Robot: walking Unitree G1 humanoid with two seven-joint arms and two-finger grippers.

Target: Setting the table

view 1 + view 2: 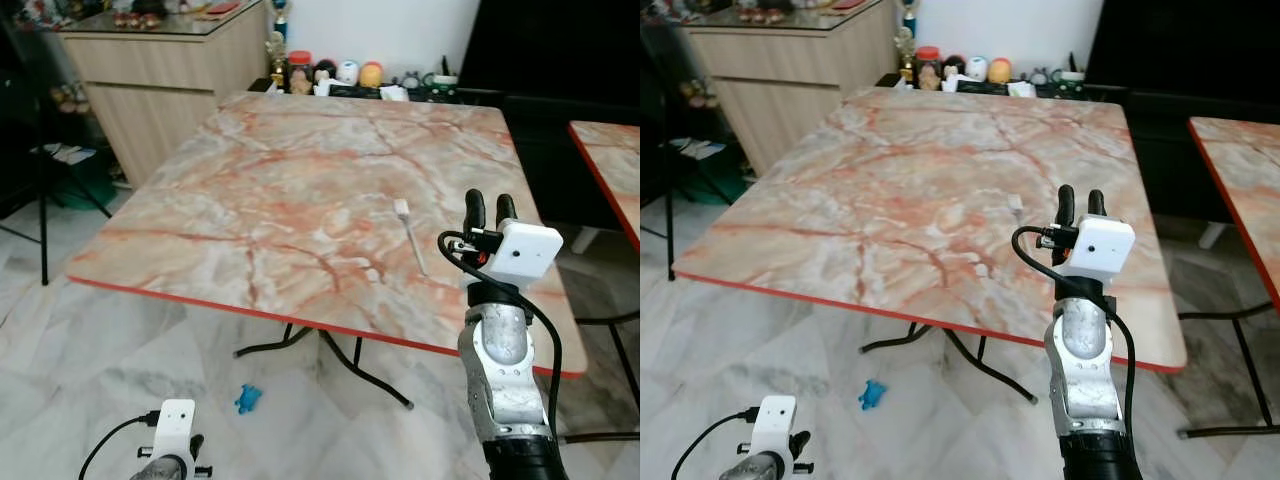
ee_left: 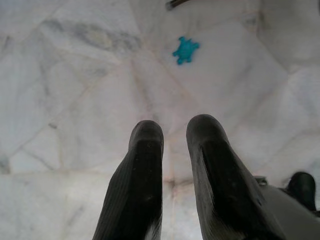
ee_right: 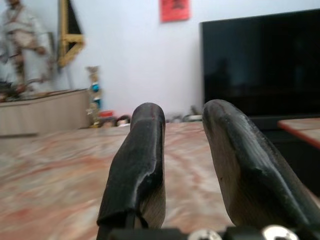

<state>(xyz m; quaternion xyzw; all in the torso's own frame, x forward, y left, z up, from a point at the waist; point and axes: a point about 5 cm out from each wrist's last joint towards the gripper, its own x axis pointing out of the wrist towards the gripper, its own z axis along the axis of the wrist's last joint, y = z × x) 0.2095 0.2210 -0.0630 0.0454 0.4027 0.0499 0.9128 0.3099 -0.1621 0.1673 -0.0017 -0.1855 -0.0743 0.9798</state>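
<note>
The right hand [image 1: 490, 210] is raised over the near right part of the worktop [image 1: 300, 190], its two long black fingers pointing up and away with a narrow gap between them, holding nothing; a white camera box sits on its silver wrist with a black cable looped beside it. Just beside it on the robot's left lies a fork [image 1: 410, 235], slim and pale, silvery grey, flat on the stone surface with its tines toward the far edge and its handle running back toward the near edge. The worktop is a square slab in marble pattern, cream and peach with rust-red veins, edged in red and carried on thin black metal legs. The left hand [image 2: 172, 165] hangs low over the white marble floor [image 2: 75, 75], its rounded, matt black fingers slightly apart and empty. On the floor near the worktop's legs lies a small blue turtle-shaped toy [image 2: 185, 50].
</note>
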